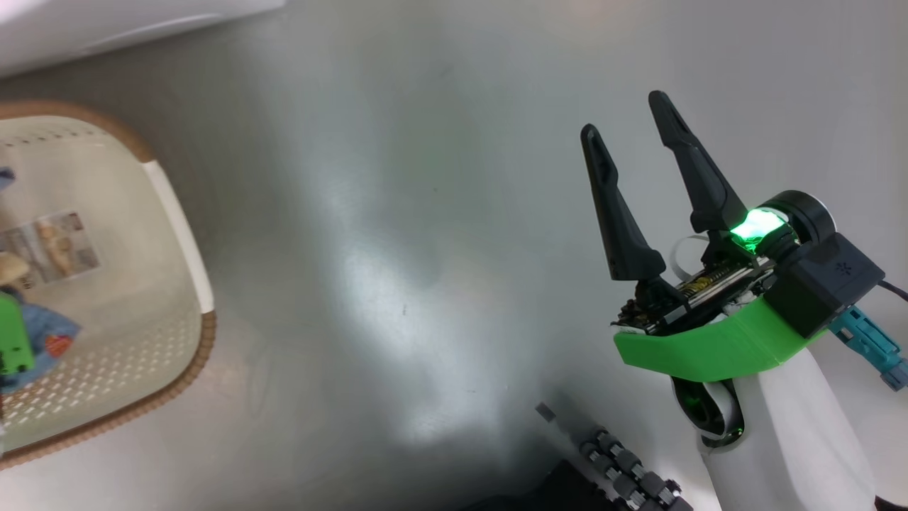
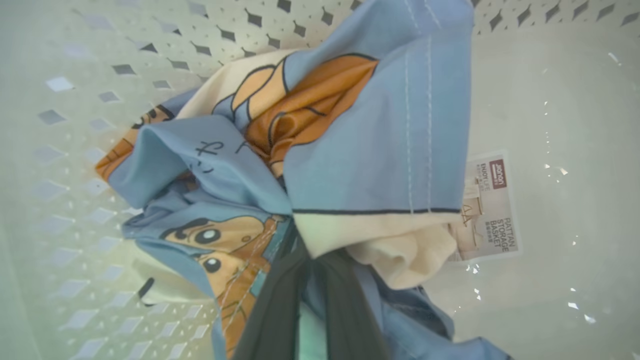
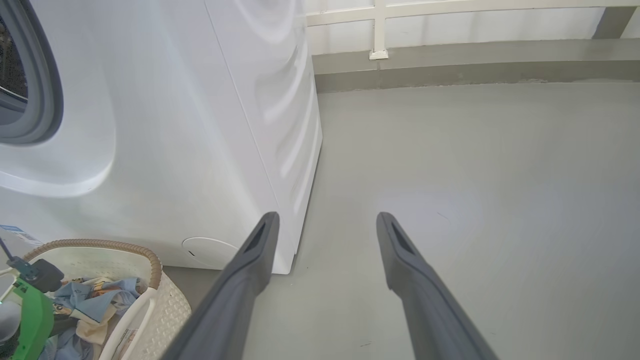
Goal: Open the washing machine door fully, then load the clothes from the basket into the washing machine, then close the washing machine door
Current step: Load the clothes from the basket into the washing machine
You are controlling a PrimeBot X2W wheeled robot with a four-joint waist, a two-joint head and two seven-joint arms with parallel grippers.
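The clothes, light-blue and cream fabric with orange-brown cartoon animals, lie bunched inside the cream basket. My left gripper reaches down into them and is shut on a fold of the clothes, with cloth pinched between its dark fingers. In the head view the basket sits at the left edge with the clothes inside. My right gripper hangs open over bare floor, holding nothing. The washing machine stands behind the basket, its grey gasket showing. The washing machine door is out of view.
A paper label lies on the basket's bottom beside the clothes. Grey floor spreads to the machine's right, up to a wall with a white rail. My base's rollers show at the bottom of the head view.
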